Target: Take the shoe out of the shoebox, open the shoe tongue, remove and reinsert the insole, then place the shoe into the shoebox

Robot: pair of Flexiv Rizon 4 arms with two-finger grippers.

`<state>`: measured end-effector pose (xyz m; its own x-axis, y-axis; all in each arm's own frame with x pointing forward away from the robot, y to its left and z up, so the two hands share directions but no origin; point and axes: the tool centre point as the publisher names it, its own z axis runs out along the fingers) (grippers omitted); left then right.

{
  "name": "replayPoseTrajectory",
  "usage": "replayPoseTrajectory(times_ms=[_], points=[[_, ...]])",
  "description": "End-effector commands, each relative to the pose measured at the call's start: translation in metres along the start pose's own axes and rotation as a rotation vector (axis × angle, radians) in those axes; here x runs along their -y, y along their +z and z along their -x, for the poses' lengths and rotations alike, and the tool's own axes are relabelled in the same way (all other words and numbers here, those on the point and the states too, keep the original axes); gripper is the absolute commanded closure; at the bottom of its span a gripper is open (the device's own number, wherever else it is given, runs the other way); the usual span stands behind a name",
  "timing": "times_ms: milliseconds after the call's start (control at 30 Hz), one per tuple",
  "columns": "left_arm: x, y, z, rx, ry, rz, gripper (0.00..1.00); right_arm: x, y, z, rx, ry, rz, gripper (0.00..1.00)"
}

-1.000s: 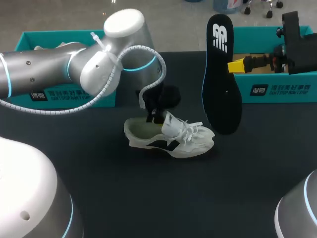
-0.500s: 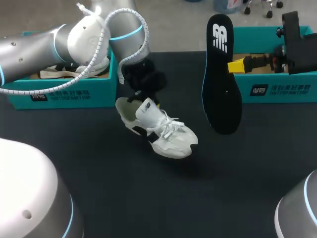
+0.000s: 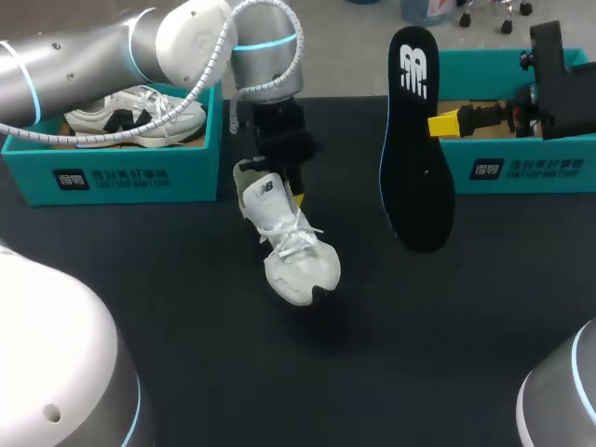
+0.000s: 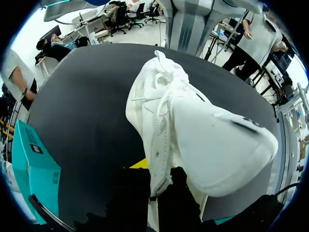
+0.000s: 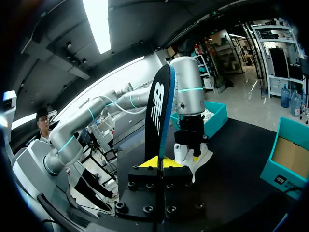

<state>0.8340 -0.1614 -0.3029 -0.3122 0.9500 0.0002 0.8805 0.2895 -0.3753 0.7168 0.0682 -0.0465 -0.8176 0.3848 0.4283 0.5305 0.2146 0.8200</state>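
Teal shoebox (image 3: pixel 112 177) beside left tool (image 3: pixel 284 186), second shoe (image 3: pixel 140 110) lying inside. Other shoebox (image 3: pixel 521 168) beside right tool (image 5: pixel 158 163). Count: two shoeboxes, two shoes, one insole. Left tool pinched narrow on heel collar of white shoe (image 3: pixel 291 247). Shoe hangs toe-down under it, over dark bench (image 3: pixel 447 326). Right tool nearly closed, gripping black insole (image 3: pixel 414 140) upright, edge between fingers.

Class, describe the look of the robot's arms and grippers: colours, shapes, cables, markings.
The left arm has silver tubes, white rounded joint caps, cyan rings and a white ribbed cable outside. The left gripper and right gripper are black, blocky and yellow-tipped.
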Motion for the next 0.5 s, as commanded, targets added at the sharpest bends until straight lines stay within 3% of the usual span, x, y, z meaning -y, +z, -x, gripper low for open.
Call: replayPoseTrajectory(times_ms=[33,500], points=[[-0.004,-0.001,0.01,-0.158,0.228,0.008,1.0,0.0,0.002,0.0,0.0,0.001,-0.001,1.0],[-0.003,0.015,0.034,-0.199,0.239,0.095,1.0,0.0,0.002,0.0,0.0,0.001,-0.001,1.0]])
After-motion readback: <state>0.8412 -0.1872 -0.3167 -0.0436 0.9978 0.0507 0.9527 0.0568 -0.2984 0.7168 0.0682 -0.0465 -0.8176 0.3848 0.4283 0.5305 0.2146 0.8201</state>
